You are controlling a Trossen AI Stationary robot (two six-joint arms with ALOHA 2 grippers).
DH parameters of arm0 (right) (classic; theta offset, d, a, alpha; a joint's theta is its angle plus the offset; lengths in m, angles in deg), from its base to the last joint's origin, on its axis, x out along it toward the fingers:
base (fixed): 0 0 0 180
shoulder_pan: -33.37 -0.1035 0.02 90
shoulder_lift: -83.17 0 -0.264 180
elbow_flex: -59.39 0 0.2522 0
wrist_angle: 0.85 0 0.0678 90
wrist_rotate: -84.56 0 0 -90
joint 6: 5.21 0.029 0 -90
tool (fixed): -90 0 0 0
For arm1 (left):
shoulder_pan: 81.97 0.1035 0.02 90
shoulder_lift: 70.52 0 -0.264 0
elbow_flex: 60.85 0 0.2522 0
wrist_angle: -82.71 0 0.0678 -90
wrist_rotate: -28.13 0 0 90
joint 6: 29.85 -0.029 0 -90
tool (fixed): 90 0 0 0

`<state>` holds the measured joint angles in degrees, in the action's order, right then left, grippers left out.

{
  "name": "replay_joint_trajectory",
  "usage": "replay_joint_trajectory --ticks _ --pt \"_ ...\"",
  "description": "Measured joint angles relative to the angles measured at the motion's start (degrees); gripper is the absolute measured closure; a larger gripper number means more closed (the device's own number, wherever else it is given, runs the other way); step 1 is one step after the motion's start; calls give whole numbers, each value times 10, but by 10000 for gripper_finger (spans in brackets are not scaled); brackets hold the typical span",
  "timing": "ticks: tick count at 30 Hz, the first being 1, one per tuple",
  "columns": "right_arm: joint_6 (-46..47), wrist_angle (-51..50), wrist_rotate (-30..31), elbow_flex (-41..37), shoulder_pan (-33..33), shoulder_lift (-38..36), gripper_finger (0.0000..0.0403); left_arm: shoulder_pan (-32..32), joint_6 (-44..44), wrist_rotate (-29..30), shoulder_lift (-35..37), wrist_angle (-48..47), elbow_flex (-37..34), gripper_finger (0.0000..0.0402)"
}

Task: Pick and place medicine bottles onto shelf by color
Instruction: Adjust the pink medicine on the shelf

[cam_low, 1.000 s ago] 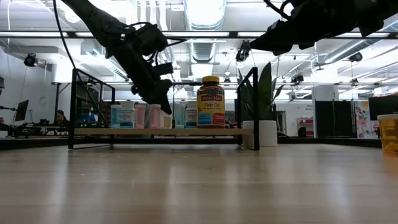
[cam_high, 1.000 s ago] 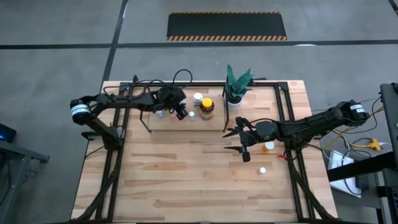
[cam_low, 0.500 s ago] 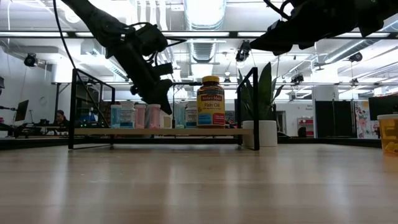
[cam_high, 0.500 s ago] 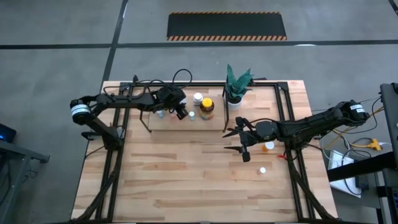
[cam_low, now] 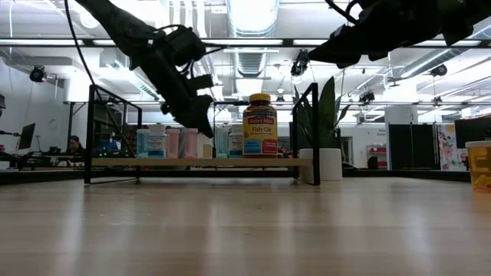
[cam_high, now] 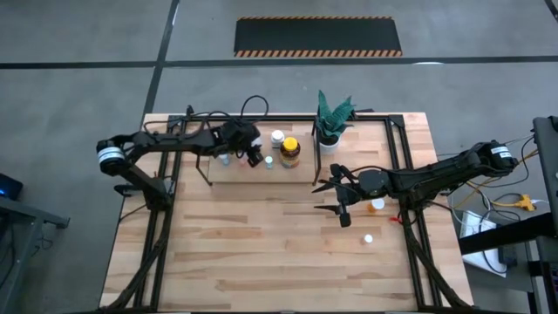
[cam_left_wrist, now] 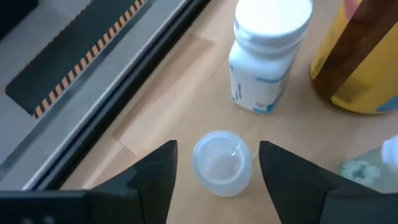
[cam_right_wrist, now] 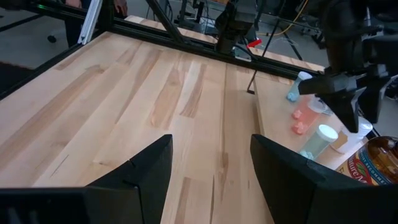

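The shelf [cam_high: 235, 174] stands at the table's far middle. On it are a white-capped bottle [cam_left_wrist: 270, 53], the larger amber yellow-capped bottle [cam_high: 290, 150] and several tiny bottles [cam_low: 153, 142] upright in a row. My left gripper [cam_left_wrist: 217, 171] hangs over the shelf, open, slanting down. Its fingers stand on either side of a tiny pale-capped bottle [cam_left_wrist: 221, 165] with a small gap each side; the bottle stands on the shelf board. My right gripper [cam_high: 340, 196] hovers open above the table right of the shelf, with nothing between its fingers. An orange bottle [cam_high: 377, 205] and a white-capped one [cam_high: 369, 237] stand on the table near it.
A green spiky plant in a white pot [cam_high: 331, 122] stands at the shelf's far right corner. Black frame bars [cam_high: 405, 166] run along the table's sides. Bare tabletop [cam_high: 261, 244] stretches toward the near edge. A yellow container [cam_low: 479, 165] shows at the far right in the low view.
My left gripper's fingers have spread a little wider above the shelf; the arm has kept its place.
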<state>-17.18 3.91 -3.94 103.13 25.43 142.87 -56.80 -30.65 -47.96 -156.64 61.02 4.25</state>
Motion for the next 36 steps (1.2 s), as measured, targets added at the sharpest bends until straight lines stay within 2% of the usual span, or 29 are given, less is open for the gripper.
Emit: replay_joint_trajectory --ticks 9,16,23,36 --pt "0 0 0 0 0 0 195 -34 -9 1 71 2 20 182" --pt "0 -2 0 0 0 0 195 -152 -7 0 118 98 24 182" --pt "0 -3 0 0 0 0 195 -248 -30 0 123 137 22 182" --pt "4 -3 0 0 0 0 195 -268 -25 2 122 137 22 182"
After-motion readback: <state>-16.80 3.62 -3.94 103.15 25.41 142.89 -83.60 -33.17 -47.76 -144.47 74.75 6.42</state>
